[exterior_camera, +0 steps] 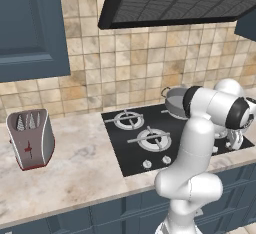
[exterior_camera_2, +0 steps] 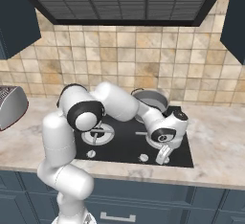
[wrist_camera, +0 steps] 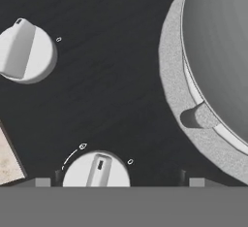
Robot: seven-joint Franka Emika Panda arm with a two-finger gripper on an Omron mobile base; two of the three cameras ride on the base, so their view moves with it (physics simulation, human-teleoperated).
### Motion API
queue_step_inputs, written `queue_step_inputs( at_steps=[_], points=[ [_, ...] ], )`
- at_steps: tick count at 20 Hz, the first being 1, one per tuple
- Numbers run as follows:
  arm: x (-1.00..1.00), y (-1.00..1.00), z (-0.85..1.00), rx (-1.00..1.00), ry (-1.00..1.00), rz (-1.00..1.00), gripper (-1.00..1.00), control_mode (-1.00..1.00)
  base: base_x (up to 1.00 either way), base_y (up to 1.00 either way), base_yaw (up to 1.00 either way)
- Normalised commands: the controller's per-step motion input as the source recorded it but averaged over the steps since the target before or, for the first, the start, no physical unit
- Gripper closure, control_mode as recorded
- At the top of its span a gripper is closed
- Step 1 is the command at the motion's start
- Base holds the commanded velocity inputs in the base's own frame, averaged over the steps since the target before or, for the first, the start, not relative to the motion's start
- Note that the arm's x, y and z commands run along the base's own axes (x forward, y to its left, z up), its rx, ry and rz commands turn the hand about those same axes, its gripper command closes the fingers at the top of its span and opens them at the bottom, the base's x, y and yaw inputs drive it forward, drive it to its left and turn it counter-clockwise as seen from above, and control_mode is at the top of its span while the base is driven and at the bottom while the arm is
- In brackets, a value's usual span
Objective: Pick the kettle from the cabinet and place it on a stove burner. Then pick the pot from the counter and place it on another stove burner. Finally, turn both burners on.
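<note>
My gripper [exterior_camera_2: 162, 158] hovers low over the cooktop's front edge, jaws apart and empty, apparently lined up for the knob [wrist_camera: 97, 170] at six o'clock. The pot [exterior_camera_2: 150, 101] sits on the rear burner; kettle not in view.

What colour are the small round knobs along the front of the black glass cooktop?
Silver-white; the small round knobs show best in the hand view, against the black glass cooktop.

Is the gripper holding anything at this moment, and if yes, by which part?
Nothing is held. The gripper is open above the cooktop's front knobs, and a front knob lies between its fingers.
</note>
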Motion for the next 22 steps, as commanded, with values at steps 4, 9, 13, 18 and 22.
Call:
queue_step_inputs(
  at_steps=[4, 9, 13, 18, 22],
  points=[
    [0.21, -0.33, 0.52, 0.00, 0.00, 0.00, -1.00, -1.00, 0.00, 0.00, 0.00],
    [0.04, -0.34, 0.57, 0.00, -0.03, 0.00, -1.00, -1.00, 0.00, 0.00, 0.00],
    [-0.09, -0.35, 0.66, 0.00, -0.05, 0.00, -1.00, -1.00, 0.00, 0.00, 0.00],
    [-0.12, -0.27, 0.46, 0.00, -0.03, 0.00, -1.00, -1.00, 0.00, 0.00, 0.00],
    [-0.11, -0.21, 0.27, 0.00, -0.01, 0.00, -1.00, -1.00, 0.00, 0.00, 0.00]
  ],
)
